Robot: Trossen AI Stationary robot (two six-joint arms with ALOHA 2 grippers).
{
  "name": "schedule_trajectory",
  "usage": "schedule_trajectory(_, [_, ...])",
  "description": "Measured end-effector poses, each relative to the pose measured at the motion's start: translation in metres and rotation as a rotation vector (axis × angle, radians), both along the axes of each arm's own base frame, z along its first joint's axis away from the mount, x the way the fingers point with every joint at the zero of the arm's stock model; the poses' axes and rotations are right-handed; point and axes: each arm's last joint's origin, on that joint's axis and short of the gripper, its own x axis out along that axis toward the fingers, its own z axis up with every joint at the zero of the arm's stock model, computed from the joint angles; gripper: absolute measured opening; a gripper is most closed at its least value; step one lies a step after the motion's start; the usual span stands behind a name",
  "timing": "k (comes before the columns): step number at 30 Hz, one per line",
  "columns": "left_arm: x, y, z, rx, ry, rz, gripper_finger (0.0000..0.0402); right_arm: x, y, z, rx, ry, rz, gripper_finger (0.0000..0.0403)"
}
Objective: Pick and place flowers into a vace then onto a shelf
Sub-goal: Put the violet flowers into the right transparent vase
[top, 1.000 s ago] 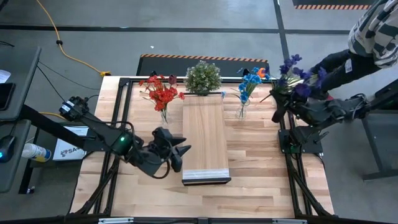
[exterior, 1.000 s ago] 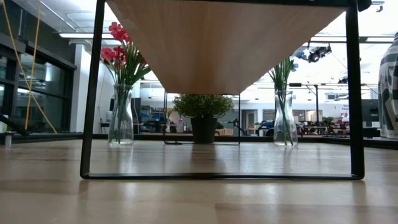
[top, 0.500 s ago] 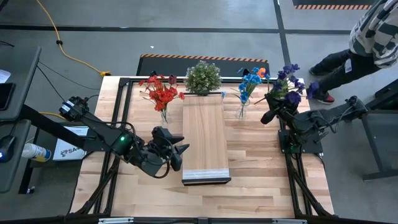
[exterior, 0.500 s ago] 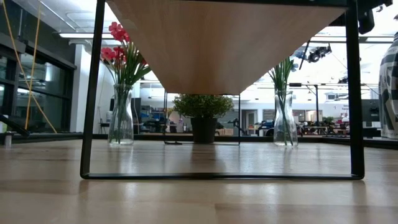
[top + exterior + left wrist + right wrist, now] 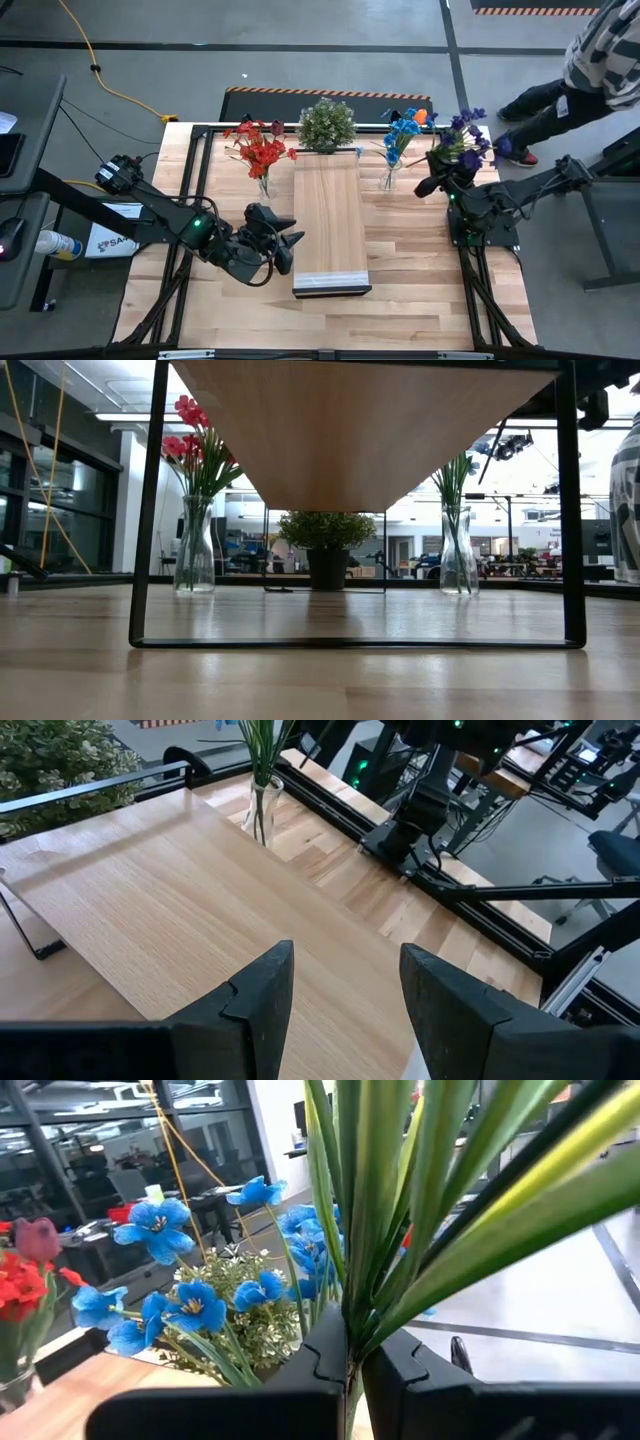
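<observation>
High view, right gripper (image 5: 432,185): fingers clamped on purple flowers (image 5: 466,140), beside blue-flower vase (image 5: 389,178).
Left gripper (image 5: 290,243): fingers half open, empty, beside shelf (image 5: 328,215).

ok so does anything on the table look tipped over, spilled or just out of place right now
Nothing stands out. The red flowers and blue flowers stand upright in their vases beside the shelf. The right gripper holds a purple bunch; the left gripper waits open.
</observation>
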Motion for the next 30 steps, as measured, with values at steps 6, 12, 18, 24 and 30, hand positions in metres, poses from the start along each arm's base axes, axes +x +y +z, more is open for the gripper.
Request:
schedule_trajectory(6, [0.0,0.0,0.0,0.0,0.0,0.0,0.0215,0.013,-0.005,-0.001,0.009,-0.01,-0.046,0.0003])
schedule_trajectory(12, [0.0,0.0,0.0,0.001,0.002,0.0,0.0215,0.023,-0.014,-0.007,0.012,0.031,-0.083,0.0003])
schedule_trajectory(18, [-0.001,0.0,-0.001,0.008,0.013,0.0,0.0215,0.03,-0.022,-0.009,0.029,0.027,-0.094,0.0003])
schedule_trajectory(24, [-0.001,0.001,-0.001,0.014,0.019,-0.001,0.0215,0.039,-0.029,-0.015,0.034,0.07,-0.108,0.0003])
schedule_trajectory(30, [-0.001,0.001,-0.001,0.014,0.019,-0.002,0.0215,0.048,-0.034,-0.022,0.037,0.102,-0.13,0.0003])
